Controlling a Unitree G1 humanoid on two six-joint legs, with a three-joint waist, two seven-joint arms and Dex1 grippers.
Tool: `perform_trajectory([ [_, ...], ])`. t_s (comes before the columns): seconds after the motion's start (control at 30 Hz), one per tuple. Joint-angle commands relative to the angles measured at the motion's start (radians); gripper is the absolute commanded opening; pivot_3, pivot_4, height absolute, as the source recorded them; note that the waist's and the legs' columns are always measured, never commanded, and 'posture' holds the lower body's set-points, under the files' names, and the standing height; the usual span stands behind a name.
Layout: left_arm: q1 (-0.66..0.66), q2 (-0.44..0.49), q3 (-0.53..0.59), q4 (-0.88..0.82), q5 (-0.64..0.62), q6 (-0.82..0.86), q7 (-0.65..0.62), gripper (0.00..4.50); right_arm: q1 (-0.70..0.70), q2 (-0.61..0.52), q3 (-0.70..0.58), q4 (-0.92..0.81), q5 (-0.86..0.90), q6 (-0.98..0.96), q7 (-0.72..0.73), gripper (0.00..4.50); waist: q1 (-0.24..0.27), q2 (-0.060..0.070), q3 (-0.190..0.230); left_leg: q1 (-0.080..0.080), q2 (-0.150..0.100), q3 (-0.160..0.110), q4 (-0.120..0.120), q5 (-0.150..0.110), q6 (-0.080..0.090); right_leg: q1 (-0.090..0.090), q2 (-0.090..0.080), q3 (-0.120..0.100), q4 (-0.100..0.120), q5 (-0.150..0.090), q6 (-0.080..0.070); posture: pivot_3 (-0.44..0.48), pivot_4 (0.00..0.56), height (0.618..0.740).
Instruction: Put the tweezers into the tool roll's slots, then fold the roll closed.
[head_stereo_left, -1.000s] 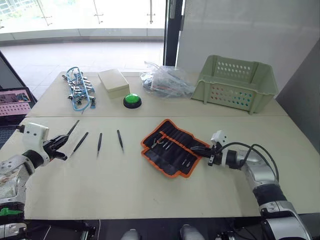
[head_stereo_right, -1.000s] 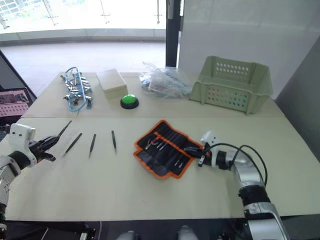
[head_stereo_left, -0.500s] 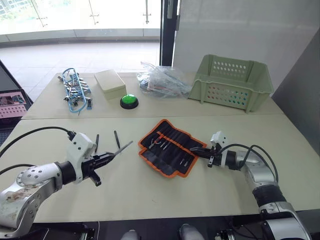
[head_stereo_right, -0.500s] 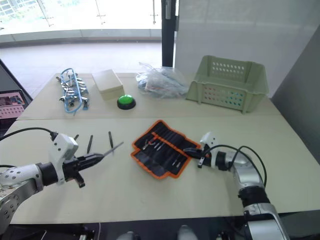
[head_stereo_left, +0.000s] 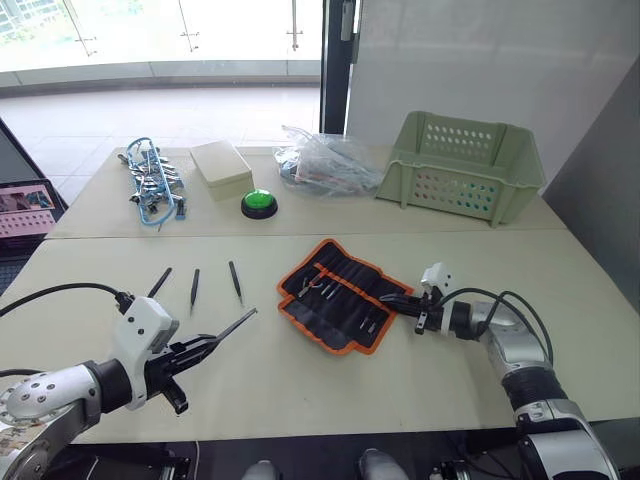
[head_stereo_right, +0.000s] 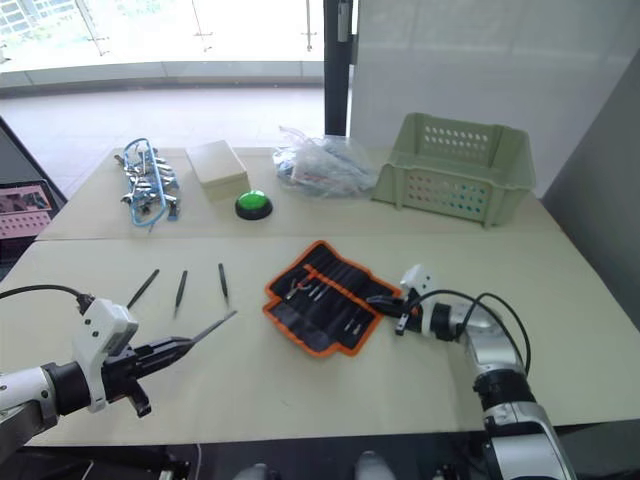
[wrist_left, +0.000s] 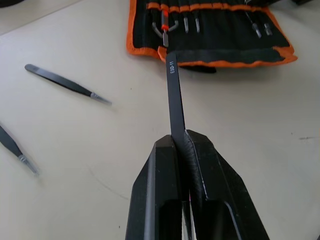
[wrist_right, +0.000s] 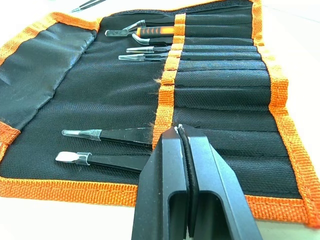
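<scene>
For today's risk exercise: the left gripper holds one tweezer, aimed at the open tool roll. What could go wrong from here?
1. The left gripper pinches the held tweezer only at one end, so it may swivel or slip.
2. The right gripper is shut on the tool roll at its orange edge; a hard push could bunch the fabric.
3. Three tweezers lie nearby and might be swept aside.

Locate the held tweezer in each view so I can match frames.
Left eye view: tweezer, sticking out of the left end effector, left of the tool roll.
Right eye view: same spot.
Left wrist view: centre, rising from the fingers.
Right wrist view: cannot pick it out.
Shared landmark: the tool roll's orange edging.
</scene>
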Motion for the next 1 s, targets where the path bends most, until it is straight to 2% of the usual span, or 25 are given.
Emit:
perform_trajectory([
  [0.03, -0.128, 0.013, -0.048, 0.013, -0.060, 0.032, 0.023, 0.02, 0.022, 0.017, 0.028, 0.015, -0.031, 0.010, -0.014, 0.00, 0.000, 0.000, 0.000, 0.001, 0.000, 0.000, 0.000, 0.000, 0.000, 0.001, 0.000, 0.000, 0.000, 0.000, 0.000, 0.000, 0.150, 0.740],
  [0.1, -0.248, 0.027, -0.117, 0.050, -0.081, 0.060, 0.014, 0.02, 0.035, 0.022, 0.027, 0.003, -0.032, 0.008, -0.021, 0.00, 0.000, 0.000, 0.000, 0.004, 0.000, 0.000, 0.000, 0.000, 0.000, 0.005, 0.000, 0.000, -0.001, 0.000, 0.000, 0.000, 0.150, 0.740],
  [0.2, -0.433, 0.060, -0.256, 0.134, -0.049, 0.096, -0.014, 0.02, 0.051, 0.034, 0.025, -0.006, -0.035, 0.006, -0.035, 0.00, -0.001, 0.000, 0.000, 0.009, 0.000, 0.000, 0.000, 0.000, 0.000, 0.011, 0.000, 0.000, -0.002, 0.000, 0.000, 0.000, 0.150, 0.740],
  [0.33, -0.709, -0.021, -0.520, 0.291, 0.051, 0.126, -0.018, 0.02, 0.055, 0.051, 0.028, -0.001, -0.042, -0.007, -0.046, 0.00, -0.005, -0.001, 0.000, 0.010, -0.001, 0.000, -0.001, 0.000, 0.000, 0.012, 0.001, 0.000, -0.003, 0.000, 0.000, 0.000, 0.150, 0.740],
  [0.43, -0.826, -0.111, -0.633, 0.389, 0.109, 0.161, 0.014, 0.02, 0.048, 0.058, 0.028, 0.007, -0.045, -0.013, -0.050, 0.00, -0.012, -0.001, 0.000, 0.011, -0.001, 0.000, -0.001, 0.000, 0.000, 0.012, 0.000, 0.000, -0.002, 0.000, 0.000, 0.000, 0.150, 0.740],
  [0.67, -0.883, -0.222, -0.788, 0.477, 0.229, 0.197, 0.057, 0.02, 0.055, 0.064, 0.020, -0.013, -0.037, -0.008, -0.058, 0.00, -0.015, -0.001, 0.000, 0.011, -0.001, 0.000, -0.001, 0.000, 0.000, 0.011, 0.001, 0.001, -0.001, 0.000, 0.000, 0.000, 0.150, 0.740],
  [0.8, -0.865, -0.296, -0.745, 0.500, 0.244, 0.231, 0.128, 0.02, 0.058, 0.063, 0.020, -0.029, -0.033, 0.001, -0.061, 0.00, -0.012, -0.001, 0.000, 0.010, -0.001, 0.000, -0.001, 0.000, 0.000, 0.011, 0.001, 0.001, -0.001, 0.000, 0.000, 0.000, 0.150, 0.740],
  [1.0, -0.807, -0.325, -0.720, 0.466, 0.271, 0.259, 0.191, 0.02, 0.048, 0.063, 0.025, -0.037, -0.034, 0.016, -0.062, 0.00, -0.012, -0.001, 0.000, 0.011, -0.001, 0.000, -0.001, 0.000, 0.000, 0.011, 0.001, 0.001, -0.001, 0.000, 0.000, 0.000, 0.150, 0.740],
])
